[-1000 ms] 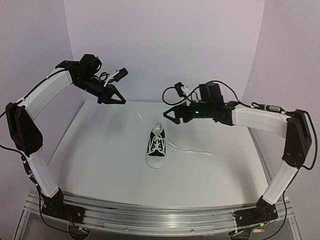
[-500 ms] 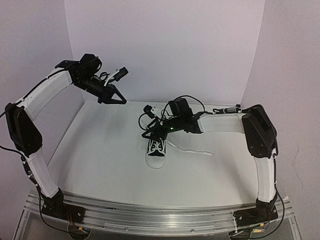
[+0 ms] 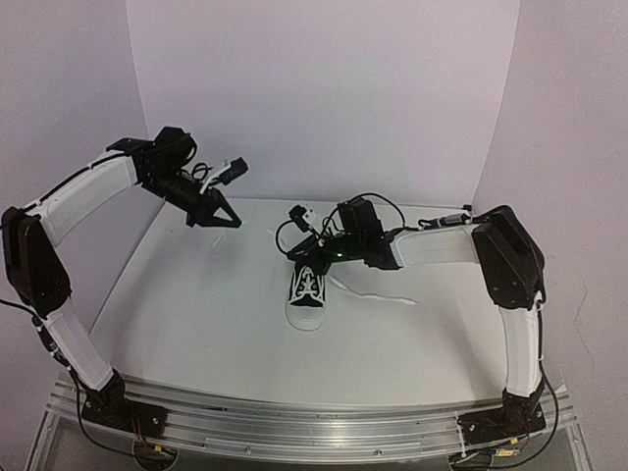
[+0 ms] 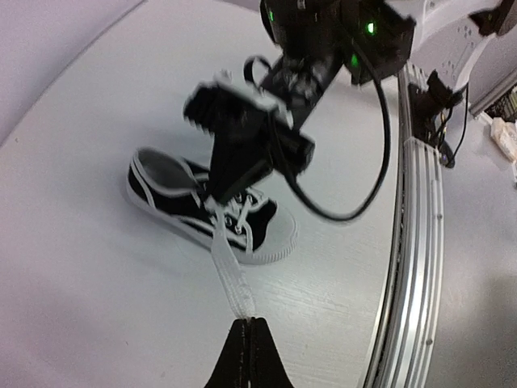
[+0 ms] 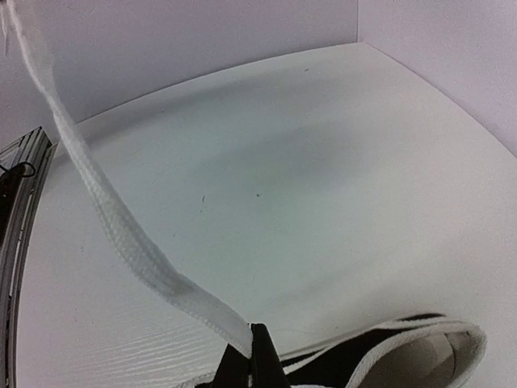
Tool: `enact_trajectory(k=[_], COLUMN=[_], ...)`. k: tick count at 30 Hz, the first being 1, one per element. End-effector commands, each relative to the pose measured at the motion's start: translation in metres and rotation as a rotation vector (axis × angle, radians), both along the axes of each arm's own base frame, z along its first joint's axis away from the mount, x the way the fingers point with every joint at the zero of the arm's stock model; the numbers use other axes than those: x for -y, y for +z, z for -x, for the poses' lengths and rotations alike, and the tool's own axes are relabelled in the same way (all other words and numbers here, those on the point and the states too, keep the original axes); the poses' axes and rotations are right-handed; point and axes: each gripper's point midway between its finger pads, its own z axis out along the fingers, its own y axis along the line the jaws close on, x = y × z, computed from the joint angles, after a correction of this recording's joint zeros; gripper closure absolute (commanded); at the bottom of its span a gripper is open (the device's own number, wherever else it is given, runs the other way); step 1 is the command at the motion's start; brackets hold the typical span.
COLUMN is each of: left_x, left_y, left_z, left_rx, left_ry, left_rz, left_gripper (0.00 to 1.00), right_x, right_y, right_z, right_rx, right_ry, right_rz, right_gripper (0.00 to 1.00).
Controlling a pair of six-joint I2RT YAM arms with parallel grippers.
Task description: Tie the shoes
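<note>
— What do we have on the table [image 3: 186, 314]?
— We see a white top with one black sneaker [image 3: 307, 294] standing on its sole near the middle, white toe cap toward the near edge.
— Anything else lying on it?
— One white lace [image 3: 383, 296] lies flat on the surface, trailing from the sneaker out to the right. Along the near edge we see a metal rail [image 3: 294, 424].
</note>
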Motion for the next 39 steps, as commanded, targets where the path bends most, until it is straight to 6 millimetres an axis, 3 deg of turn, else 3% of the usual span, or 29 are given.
enact_trajectory(k=[1, 2, 3, 4, 5, 6, 8, 11, 16, 19, 23, 27, 30, 33, 39], left_x=[-0.025, -0.025, -0.021, -0.016, -0.010, -0.004, 0.005, 0.020, 0.067, 0.086, 0.095, 0.103, 0.111, 0.112, 0.116], left_y=[-0.092, -0.111, -0.129, -0.135, -0.135, -0.130, -0.122, -0.118, -0.090, -0.088, -0.102, -0.104, -0.106, -0.110, -0.127], left_z=[0.032, 0.040, 0.054, 0.063, 0.071, 0.076, 0.074, 0.050, 0.002, -0.020, -0.027, -0.034, -0.047, -0.042, -0.047], left_rx=[0.076, 0.088, 0.095, 0.103, 0.115, 0.133, 0.183, 0.252, 0.223, 0.200, 0.204, 0.255, 0.244, 0.220, 0.171], left_ry=[-0.101, -0.131, -0.189, -0.236, -0.288, -0.331, -0.383, -0.387, -0.298, -0.256, -0.295, -0.313, -0.290, -0.342, -0.305], left_rz=[-0.190, -0.227, -0.243, -0.238, -0.209, -0.166, -0.105, -0.055, 0.179, 0.281, 0.321, 0.396, 0.435, 0.468, 0.471], left_gripper=[0.99, 0.92, 0.76, 0.52, 0.35, 0.26, 0.13, 0.13, 0.30, 0.39, 0.32, 0.30, 0.42, 0.53, 0.51], right_x=[0.014, 0.014, 0.014, 0.014, 0.014, 0.014, 0.015, 0.014, 0.018, 0.020, 0.020, 0.019, 0.020, 0.021, 0.020], right_y=[0.034, 0.033, 0.033, 0.031, 0.029, 0.029, 0.028, 0.028, 0.030, 0.038, 0.048, 0.054, 0.054, 0.054, 0.051], right_z=[-0.005, -0.003, 0.000, 0.002, 0.003, 0.004, 0.005, 0.005, -0.001, -0.004, -0.009, -0.012, -0.013, -0.015, -0.019], right_rx=[0.041, 0.040, 0.037, 0.035, 0.034, 0.039, 0.051, 0.064, 0.084, 0.103, 0.102, 0.090, 0.076, 0.066, 0.056], right_ry=[-0.039, -0.029, -0.015, -0.007, -0.002, 0.004, 0.011, 0.031, 0.029, 0.025, 0.018, 0.011, 0.000, -0.009, -0.016], right_rz=[-0.065, -0.066, -0.069, -0.067, -0.065, -0.063, -0.058, -0.059, -0.061, -0.075, -0.113, -0.169, -0.195, -0.214, -0.227], right_gripper=[1.00, 1.00, 1.00, 1.00, 1.00, 1.00, 1.00, 1.00, 1.00, 1.00, 1.00, 1.00, 1.00, 1.00, 1.00])
